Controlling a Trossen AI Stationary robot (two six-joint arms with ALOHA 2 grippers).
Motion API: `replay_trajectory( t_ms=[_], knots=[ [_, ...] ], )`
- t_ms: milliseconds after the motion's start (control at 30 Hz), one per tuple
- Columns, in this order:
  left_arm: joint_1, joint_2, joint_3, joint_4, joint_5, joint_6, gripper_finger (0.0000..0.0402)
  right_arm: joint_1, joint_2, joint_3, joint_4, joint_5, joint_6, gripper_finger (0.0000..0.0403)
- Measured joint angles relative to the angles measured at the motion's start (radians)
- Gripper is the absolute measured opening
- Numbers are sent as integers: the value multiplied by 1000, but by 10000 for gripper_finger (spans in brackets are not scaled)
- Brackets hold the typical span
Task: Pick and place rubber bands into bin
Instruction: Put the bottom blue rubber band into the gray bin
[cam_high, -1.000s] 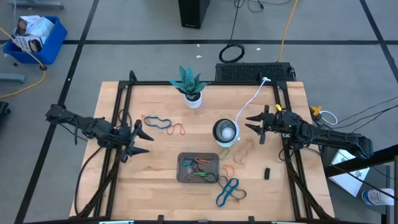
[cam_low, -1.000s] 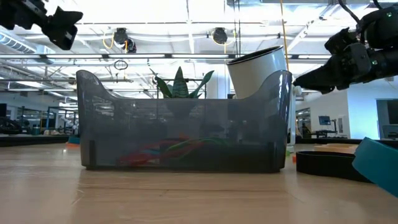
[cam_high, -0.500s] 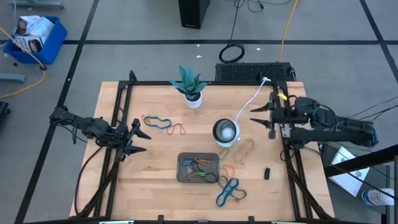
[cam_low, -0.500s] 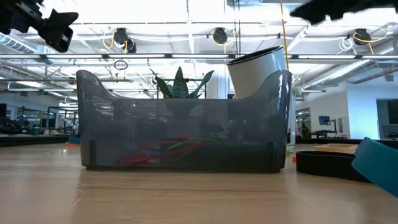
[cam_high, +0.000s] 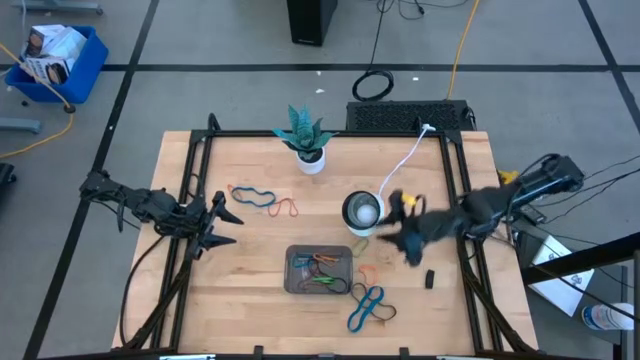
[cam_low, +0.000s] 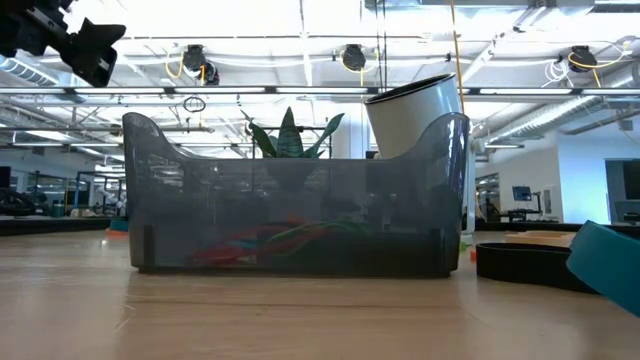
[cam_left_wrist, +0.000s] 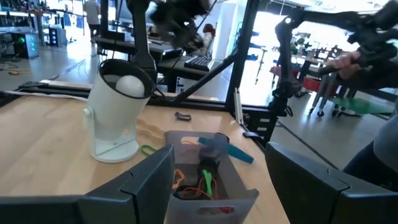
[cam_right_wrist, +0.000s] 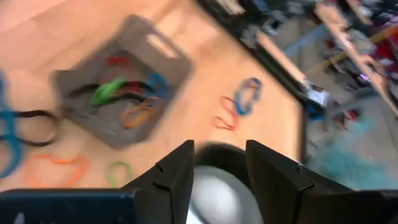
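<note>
Motion is all on the right side: the right gripper (cam_high: 405, 238), which 0.5 s ago was held near the bench's right frame rail, has swung inward and now sits blurred just beside the white lamp, over the spot where tan loops lay a moment ago. I judge this as the approach for another pick, with nothing yet lifted. In its own wrist view the 2 dark fingers (cam_right_wrist: 171, 180) stand apart with only the lamp showing between them, so it is empty.

The left gripper (cam_high: 217, 226) has barely shifted since then; it waits over the left part of the wooden bench (cam_high: 240, 270), arm stretched in from the left edge, fingers (cam_left_wrist: 152, 183) apart with nothing between them.

The small dark grey rectangular bin (cam_high: 319, 270) sits at the front centre of the bench and already holds several thin floppy rubber bands (cam_high: 322, 268) in red-orange, green and blue. Others are loose: a blue and red-orange group (cam_high: 262, 200) near the left gripper, blue loops (cam_high: 368, 306) just in front of the bin's right corner, an orange one (cam_high: 368, 270) beside it. The task looks partly done, with several picks left.
</note>
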Motion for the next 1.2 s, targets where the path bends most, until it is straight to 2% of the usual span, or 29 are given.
replay_trajectory(
  t_ms=[200, 400, 600, 700, 833, 1200],
  knots=[
    [0, 0, 0, -2, -1, 23, 257, 166, 105, 33, 13, -3, 107, 141],
    [0, 0, 0, -2, -3, 58, 257, 246, 222, 32, -7, -6, 228, 141],
    [0, 0, 0, -3, -27, 62, 258, 256, 335, 32, -32, -9, 360, 141],
    [0, 0, 0, -5, -27, 56, 258, 252, 385, 32, -30, -78, 408, 141],
    [0, 0, 0, -53, -28, 47, 257, 253, 454, 32, -30, -120, 415, 141],
    [0, 0, 0, -85, -28, -2, 257, 245, 606, 31, -20, -111, 415, 141]
  ],
)
